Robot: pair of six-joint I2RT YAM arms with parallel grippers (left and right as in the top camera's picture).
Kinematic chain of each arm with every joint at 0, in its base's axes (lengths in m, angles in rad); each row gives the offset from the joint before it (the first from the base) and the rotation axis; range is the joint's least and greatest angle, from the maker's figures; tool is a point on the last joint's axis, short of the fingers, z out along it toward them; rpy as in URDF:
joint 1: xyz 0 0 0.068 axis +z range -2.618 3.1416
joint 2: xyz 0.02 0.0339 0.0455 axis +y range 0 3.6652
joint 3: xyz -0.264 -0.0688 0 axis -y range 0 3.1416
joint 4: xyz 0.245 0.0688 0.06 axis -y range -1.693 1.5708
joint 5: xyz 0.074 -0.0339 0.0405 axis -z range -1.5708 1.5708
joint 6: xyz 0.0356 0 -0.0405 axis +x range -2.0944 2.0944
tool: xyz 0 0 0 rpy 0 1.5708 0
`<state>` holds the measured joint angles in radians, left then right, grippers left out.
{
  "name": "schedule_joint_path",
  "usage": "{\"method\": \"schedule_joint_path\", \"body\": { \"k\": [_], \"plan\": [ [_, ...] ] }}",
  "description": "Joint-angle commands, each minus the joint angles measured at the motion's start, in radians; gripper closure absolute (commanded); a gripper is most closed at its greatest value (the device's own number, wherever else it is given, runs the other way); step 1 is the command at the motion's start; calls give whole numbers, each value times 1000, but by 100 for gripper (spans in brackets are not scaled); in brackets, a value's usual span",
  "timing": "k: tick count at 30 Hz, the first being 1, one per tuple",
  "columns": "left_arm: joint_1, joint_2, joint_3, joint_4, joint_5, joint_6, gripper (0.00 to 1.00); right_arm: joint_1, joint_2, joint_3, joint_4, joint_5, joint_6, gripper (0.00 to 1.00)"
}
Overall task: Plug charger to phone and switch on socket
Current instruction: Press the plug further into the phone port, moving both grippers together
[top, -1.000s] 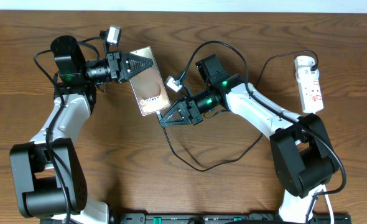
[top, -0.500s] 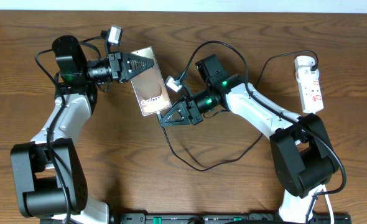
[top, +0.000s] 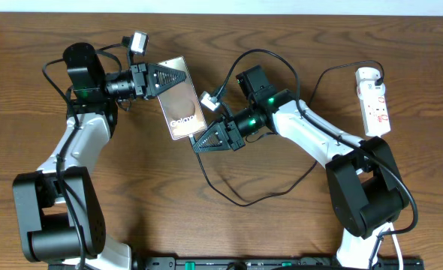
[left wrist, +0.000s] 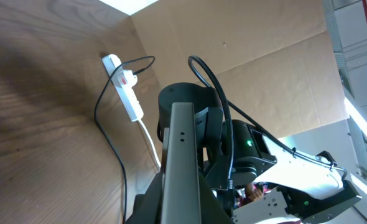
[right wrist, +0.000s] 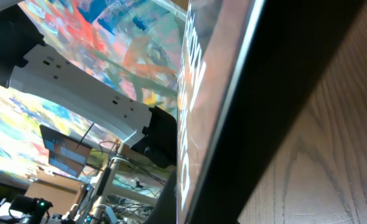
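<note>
Overhead, the phone [top: 182, 112] is held slantwise above the bench [top: 169, 214] between the two arms, glossy face up with its white lettering legible. The left hand [top: 178, 76] reaches over the phone's upper end, and in the left wrist view the thin grey edge stands straight up the middle of the frame, so I judge that hand clenched on it. The right hand [top: 200, 145] sits just beside the phone's lower end, its fingers drawn to a point. The charger [top: 240, 201] trails away from there in a slack loop across the wood towards the socket [top: 373, 101], well apart at the far right. Whether the right hand is grasping the plug tip I cannot tell, as the tip is hidden and the right wrist view shows only the phone's dark rim and reflective face pressed close.

The phone looks rigid, slim and slick-faced, likely to skid if pushed end-on, so bracing it by its edges suits it. The cable looks limp and light; it is best gripped right behind the plug, where it is stiff enough to aim.
</note>
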<state>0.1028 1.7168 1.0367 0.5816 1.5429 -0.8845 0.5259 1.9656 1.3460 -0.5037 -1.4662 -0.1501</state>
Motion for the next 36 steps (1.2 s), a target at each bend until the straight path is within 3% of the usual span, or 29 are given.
{"method": "schedule_joint_path", "body": {
  "k": [1, 16, 36],
  "plan": [
    [-6, 2, 7, 8, 29, 42, 93, 2, 0, 6, 13, -57, -21, 99],
    [-11, 2, 7, 8, 29, 77, 93, -2, 0, 6, 76, -60, 45, 99],
    [-11, 2, 7, 0, 29, 98, 93, -2, 0, 6, 335, -63, 271, 99]
  ]
}}
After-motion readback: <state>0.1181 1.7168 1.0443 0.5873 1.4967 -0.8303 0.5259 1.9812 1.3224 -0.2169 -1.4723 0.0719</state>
